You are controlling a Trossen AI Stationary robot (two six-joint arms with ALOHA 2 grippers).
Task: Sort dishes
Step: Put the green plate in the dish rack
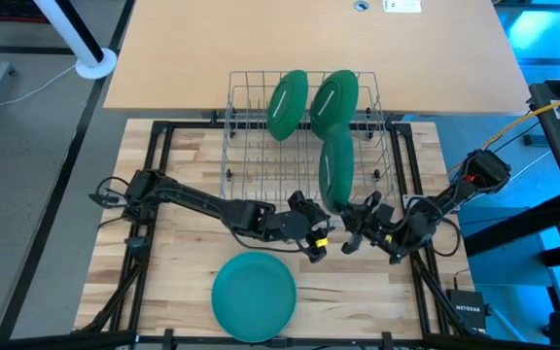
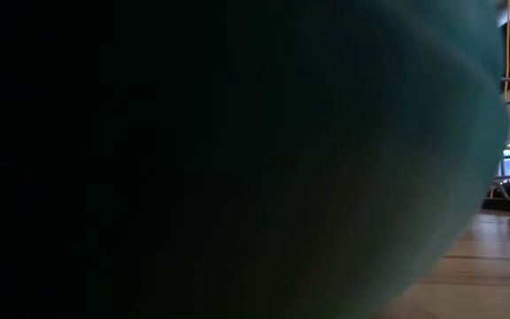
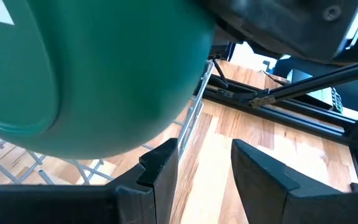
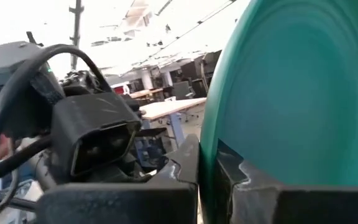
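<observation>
Two green plates (image 1: 288,102) (image 1: 336,97) stand on edge in the far slots of the wire rack (image 1: 251,146). A third plate (image 1: 335,170) stands edge-up over the rack's near right part, and my right gripper (image 1: 356,216) (image 4: 208,165) is shut on it. My left gripper (image 1: 311,231) (image 3: 207,165) stands open just to the left of that plate's near rim, with nothing between its fingers; the plate (image 3: 92,74) looms in front of it. Another plate (image 1: 254,297) lies flat on the table near the front edge and fills the low view (image 2: 326,159). My right gripper pinches the plate's rim (image 4: 209,146) between its two fingers, at the plate's near, lower end. The fingers come from the table's near right side, about level. The plate stands upright on edge above the fingers (image 4: 291,93); whether it rests on the rack's wires I cannot tell.
The rack stands across the join between the butcher-block table (image 1: 163,282) and a lighter desk (image 1: 261,49) behind it. Black frame rails (image 1: 154,175) run along the table's sides. Cables and a small box (image 1: 470,309) lie at the right.
</observation>
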